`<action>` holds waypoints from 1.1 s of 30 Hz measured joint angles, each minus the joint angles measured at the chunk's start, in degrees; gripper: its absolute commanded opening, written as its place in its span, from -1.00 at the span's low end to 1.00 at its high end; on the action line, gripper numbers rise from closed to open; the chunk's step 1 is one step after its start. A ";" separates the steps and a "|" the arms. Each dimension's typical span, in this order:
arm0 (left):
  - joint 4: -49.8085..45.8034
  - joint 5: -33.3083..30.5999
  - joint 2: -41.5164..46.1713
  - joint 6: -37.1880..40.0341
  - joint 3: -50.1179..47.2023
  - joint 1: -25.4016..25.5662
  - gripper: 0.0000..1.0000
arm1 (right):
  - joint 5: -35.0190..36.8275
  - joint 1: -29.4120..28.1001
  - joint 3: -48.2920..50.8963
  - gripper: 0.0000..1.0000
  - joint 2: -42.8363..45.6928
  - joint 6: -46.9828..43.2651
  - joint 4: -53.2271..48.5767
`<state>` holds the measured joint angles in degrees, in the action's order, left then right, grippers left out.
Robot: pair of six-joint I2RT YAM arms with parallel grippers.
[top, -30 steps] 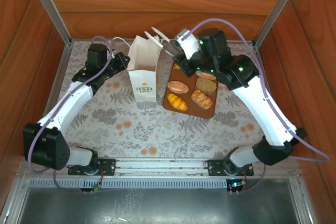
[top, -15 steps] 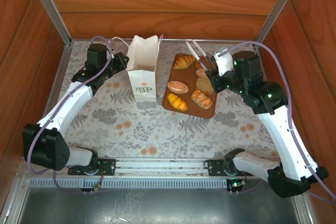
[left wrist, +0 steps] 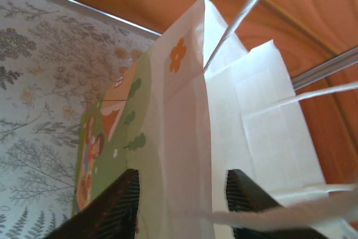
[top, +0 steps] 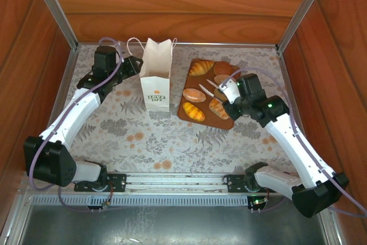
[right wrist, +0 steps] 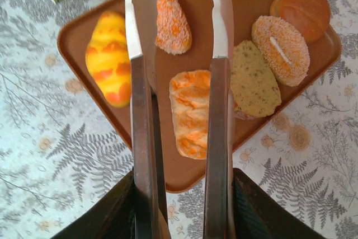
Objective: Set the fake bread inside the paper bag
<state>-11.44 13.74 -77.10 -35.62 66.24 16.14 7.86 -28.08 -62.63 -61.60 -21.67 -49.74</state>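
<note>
The white paper bag [top: 156, 78] stands upright left of the brown board [top: 226, 122]. My left gripper [top: 135, 66] sits at the bag's left upper edge, open, its fingers straddling the bag's folded side [left wrist: 184, 110]. My right gripper [top: 230, 98] is shut on metal tongs [right wrist: 140, 54], whose arms are spread. The tongs hover over a striped glazed roll [right wrist: 191, 111]. On the board also lie a yellow striped pastry [right wrist: 108, 58], sugared rolls [right wrist: 171, 19], a flat speckled piece [right wrist: 254, 79], a round brown bun [right wrist: 305, 6] and a croissant [top: 201, 67].
The floral tablecloth [top: 143, 136] covers the table. Wooden walls and metal posts [top: 54, 10] close in the back and sides. The bag's cord handles [top: 135, 43] stick up and out to the left.
My right arm has swung right from above the bag's mouth, then come back and down over the board, so the tongs now hover above the pastries. The left arm has not moved.
</note>
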 measured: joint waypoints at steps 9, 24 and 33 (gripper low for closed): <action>-0.39 -0.70 3.41 2.34 0.33 -0.28 0.58 | 2.67 0.00 3.04 -0.01 -4.31 -8.37 4.00; -0.83 -5.40 11.26 5.92 -5.14 -0.79 0.92 | 2.36 0.02 1.60 0.06 -15.13 -13.75 7.89; -1.36 -6.40 11.76 7.28 -5.14 -1.14 0.92 | 0.50 1.18 -1.55 0.09 -20.48 -13.55 8.76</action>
<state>-12.80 7.33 -65.34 -28.34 61.10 15.00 8.36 -26.89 -64.18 -82.08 -35.22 -40.97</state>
